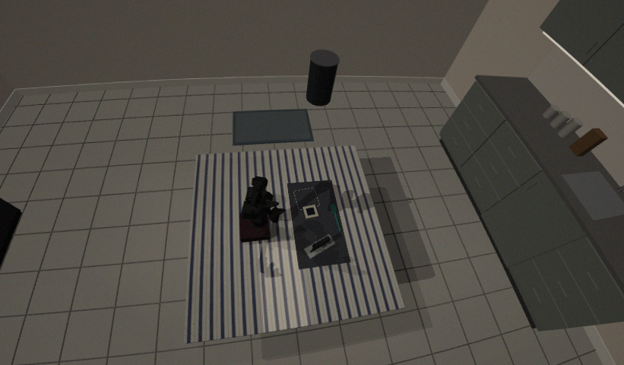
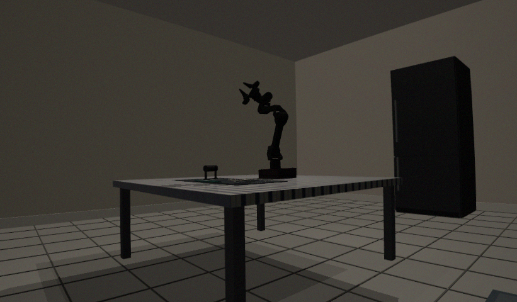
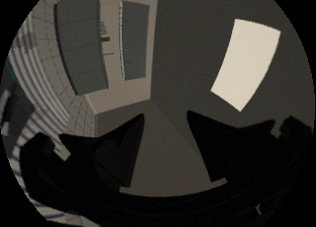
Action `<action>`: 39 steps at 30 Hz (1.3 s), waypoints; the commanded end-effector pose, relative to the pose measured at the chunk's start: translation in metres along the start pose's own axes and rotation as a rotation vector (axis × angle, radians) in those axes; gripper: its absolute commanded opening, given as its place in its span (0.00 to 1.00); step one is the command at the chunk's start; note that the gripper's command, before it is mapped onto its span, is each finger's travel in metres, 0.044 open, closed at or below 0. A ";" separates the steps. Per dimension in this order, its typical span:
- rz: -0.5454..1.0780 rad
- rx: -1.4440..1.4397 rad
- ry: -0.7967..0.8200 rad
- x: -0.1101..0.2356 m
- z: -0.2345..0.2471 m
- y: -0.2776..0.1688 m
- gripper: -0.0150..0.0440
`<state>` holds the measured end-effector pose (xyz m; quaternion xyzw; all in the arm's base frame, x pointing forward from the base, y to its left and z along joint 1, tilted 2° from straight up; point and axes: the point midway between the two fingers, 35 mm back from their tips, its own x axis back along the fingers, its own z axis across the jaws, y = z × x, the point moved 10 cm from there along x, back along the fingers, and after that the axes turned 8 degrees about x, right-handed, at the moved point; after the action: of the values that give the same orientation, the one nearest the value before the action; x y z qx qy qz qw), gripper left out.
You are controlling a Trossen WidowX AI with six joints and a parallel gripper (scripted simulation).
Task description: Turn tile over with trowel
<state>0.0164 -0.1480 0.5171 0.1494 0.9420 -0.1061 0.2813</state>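
Note:
The tile (image 1: 309, 211) lies flat on the dark mat (image 1: 335, 258) (image 2: 234, 182). Its pale frame and dark square mark face up. It sits just outside the near edge of the dashed outline (image 1: 294, 197). The green trowel (image 1: 336, 217) lies on the mat by its right edge, right of the tile. My arm (image 1: 259, 201) stands left of the mat. My gripper (image 2: 247, 91) (image 3: 165, 148) is raised high above the table, tilted upward, open, with nothing between the fingers. The wrist view shows walls and cabinets.
A pale holder with a dark bar (image 1: 321, 245) (image 2: 210, 171) stands on the mat's near end. The striped table (image 1: 224, 271) (image 2: 291, 185) carries it all. A dark cylinder (image 1: 323, 77), a floor mat (image 1: 271, 126), a counter (image 1: 532, 180) and a fridge (image 2: 431, 134) stand far off.

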 end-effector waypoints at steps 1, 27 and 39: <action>0.016 -0.066 -0.021 -0.007 0.005 -0.013 0.71; 0.236 -0.573 0.045 -0.071 0.089 -0.088 0.71; 0.301 -0.737 0.190 -0.101 0.148 -0.091 0.71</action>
<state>0.1267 -0.2921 0.4701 0.1807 0.9087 0.2764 0.2554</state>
